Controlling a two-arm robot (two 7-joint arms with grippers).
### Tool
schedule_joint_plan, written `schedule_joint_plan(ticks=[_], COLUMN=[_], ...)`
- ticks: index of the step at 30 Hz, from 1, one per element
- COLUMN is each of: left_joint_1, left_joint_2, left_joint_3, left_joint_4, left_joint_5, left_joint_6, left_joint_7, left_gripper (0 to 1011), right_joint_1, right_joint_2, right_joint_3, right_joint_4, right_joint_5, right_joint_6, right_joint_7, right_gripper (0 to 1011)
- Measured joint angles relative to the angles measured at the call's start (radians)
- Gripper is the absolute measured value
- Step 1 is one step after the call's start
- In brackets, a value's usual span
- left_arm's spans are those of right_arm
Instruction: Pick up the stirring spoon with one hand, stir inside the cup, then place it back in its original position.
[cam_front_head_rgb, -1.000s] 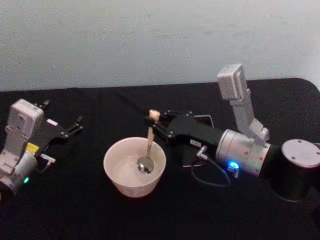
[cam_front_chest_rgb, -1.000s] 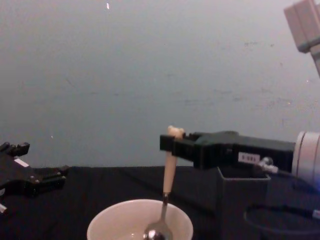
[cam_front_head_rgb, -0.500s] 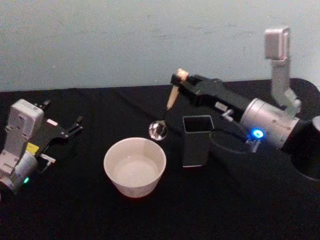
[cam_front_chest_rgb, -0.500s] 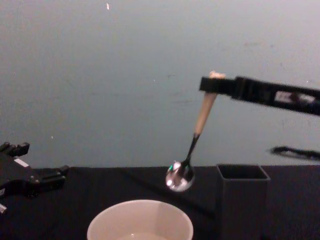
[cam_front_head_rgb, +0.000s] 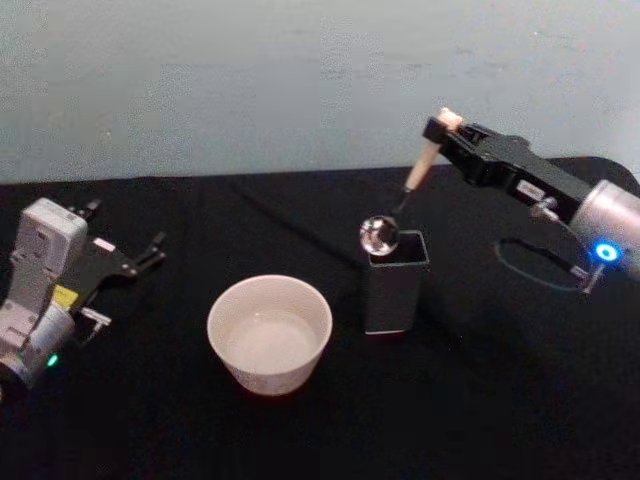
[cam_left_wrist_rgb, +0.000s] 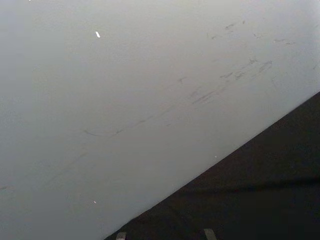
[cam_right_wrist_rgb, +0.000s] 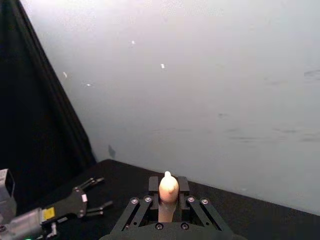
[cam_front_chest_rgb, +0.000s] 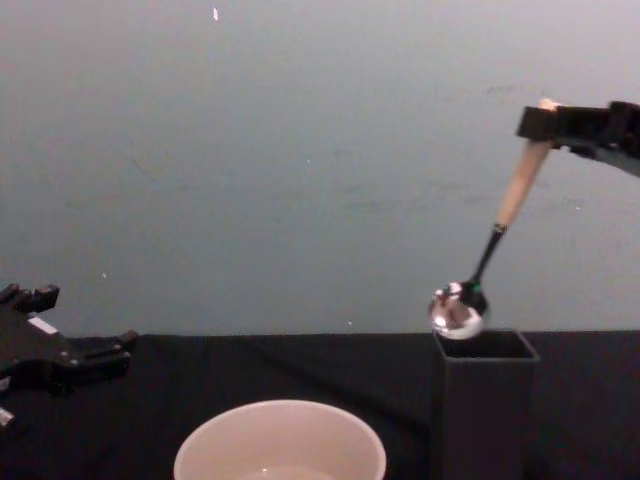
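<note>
The stirring spoon (cam_front_head_rgb: 412, 186) is held clamped at its bear-headed top between the closed fingers (cam_right_wrist_rgb: 150, 198) of the right gripper (cam_front_head_rgb: 445, 124). The pale handle slants down and away from the fingertips, and the shiny bowl hangs at the lowest end. A second ago that bowl was inside the cup (cam_front_head_rgb: 268, 378). Half a second ago it had been lifted clear and hung above the table behind the cup. Now it has been carried across to the dark grey holder (cam_front_head_rgb: 392, 295). In the chest view the bowl is seen just above the holder's open mouth, at its far-left corner, and it cannot be told whether it touches the rim. The cup has been left well below the fingers, off toward the left arm's side, with nothing in it but a little liquid. From this it is judged that the stirring is finished and the return is under way. What is left is for the spoon to be lowered through the narrow opening and let go. The slant of the handle may need correcting so the bowl is not caught on the rim. The left gripper (cam_front_head_rgb: 122, 228) is parked above the black table (cam_front_head_rgb: 150, 420) with its fingers spread and nothing between them.
</note>
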Motion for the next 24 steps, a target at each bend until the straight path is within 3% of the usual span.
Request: schedule_joint_plan(ticks=[5,10,24], left_joint_1=[0.0,0.0,0.0], left_joint_2=[0.0,0.0,0.0], left_joint_3=[0.0,0.0,0.0], left_joint_4=[0.0,0.0,0.0], left_joint_5=[0.0,0.0,0.0], left_joint_6=[0.0,0.0,0.0], left_joint_7=[0.0,0.0,0.0], left_gripper=[1001,1001,1002], right_joint_1=[-0.024,-0.024,0.008], right_joint_2=[0.03,0.038,0.03], right_joint_3=[0.013,0.0,-0.099], right_joint_4=[-0.005,0.013,0.092], right_joint_5=[0.008,0.002,-0.098], right_joint_6=[-0.028,-0.048,-0.096], right_joint_7=[0.0,-0.005,-0.029], right_gripper=[225,225,225])
